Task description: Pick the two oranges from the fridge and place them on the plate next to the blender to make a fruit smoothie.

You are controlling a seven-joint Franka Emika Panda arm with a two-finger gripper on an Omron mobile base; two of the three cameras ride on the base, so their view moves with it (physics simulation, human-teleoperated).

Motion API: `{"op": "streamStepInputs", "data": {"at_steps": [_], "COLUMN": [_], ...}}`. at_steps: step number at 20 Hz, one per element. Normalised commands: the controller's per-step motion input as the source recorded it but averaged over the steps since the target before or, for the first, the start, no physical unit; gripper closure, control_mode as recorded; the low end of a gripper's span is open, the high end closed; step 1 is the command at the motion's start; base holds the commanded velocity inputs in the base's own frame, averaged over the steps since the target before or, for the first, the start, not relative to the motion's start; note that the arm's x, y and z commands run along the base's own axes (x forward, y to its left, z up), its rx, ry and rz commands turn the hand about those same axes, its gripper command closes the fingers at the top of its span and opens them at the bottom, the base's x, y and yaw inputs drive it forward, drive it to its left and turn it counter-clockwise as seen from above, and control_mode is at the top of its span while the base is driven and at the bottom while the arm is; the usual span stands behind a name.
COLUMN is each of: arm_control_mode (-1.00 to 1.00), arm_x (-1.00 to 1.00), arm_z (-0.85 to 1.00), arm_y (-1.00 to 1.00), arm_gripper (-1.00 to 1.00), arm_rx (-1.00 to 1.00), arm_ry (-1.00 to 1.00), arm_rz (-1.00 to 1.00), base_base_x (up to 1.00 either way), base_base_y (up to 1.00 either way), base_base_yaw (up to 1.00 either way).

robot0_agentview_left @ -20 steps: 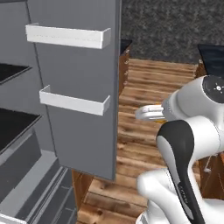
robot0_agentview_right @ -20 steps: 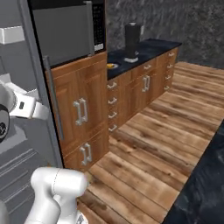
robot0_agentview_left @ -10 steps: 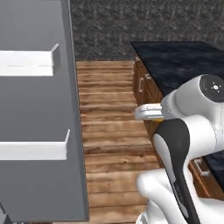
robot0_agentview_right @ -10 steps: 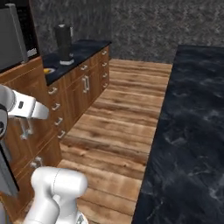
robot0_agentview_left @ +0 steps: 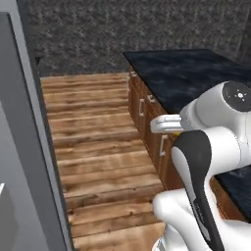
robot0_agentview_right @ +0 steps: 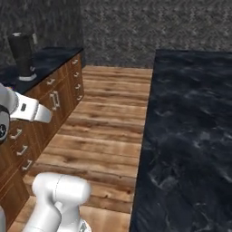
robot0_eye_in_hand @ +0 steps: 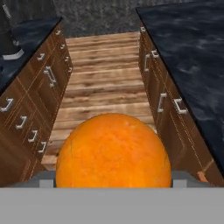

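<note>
In the hand view a round bright orange [robot0_eye_in_hand: 113,151] sits low in the middle, large and close. My gripper [robot0_eye_in_hand: 113,183] is shut on it, and only grey bits of the fingers [robot0_eye_in_hand: 45,181] show at its sides. The other orange is out of view. The grey door of the fridge [robot0_agentview_left: 22,162] stands along the left edge of the left base view. The black blender [robot0_agentview_right: 22,55] stands on the dark counter at the far left, and its base [robot0_eye_in_hand: 9,48] shows again at the hand view's top left. The plate is mostly hidden behind my arm at the left edge of the right base view.
A wooden floor aisle [robot0_agentview_right: 106,118] runs between two rows of wood cabinets. A dark stone counter [robot0_agentview_right: 190,136] fills the right side, with its drawer fronts [robot0_eye_in_hand: 164,100] facing the aisle. The cabinets under the blender [robot0_eye_in_hand: 35,96] line the left. A dark stone wall [robot0_agentview_left: 122,24] closes the far end.
The whole picture has swung away from the fridge toward the aisle, so the camera has moved. The fridge door now sits at the left edge. The orange stays in the gripper.
</note>
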Motion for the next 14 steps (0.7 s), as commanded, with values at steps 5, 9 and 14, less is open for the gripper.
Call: {"op": "streamStepInputs", "data": {"at_steps": [5,9,14], "arm_control_mode": [1.0,1.0,1.0], "arm_x": [0.0,0.0,0.0], "arm_z": [0.0,0.0,0.0], "arm_y": [0.0,0.0,0.0], "arm_gripper": [1.0,1.0,1.0], "arm_rx": [0.0,0.0,0.0], "arm_ry": [0.0,0.0,0.0], "arm_rz": [0.0,0.0,0.0], "base_base_x": [1.0,1.0,1.0], "base_base_y": [0.56,0.59,0.48], "base_base_yaw": [-0.13,-0.01,0.0]}}
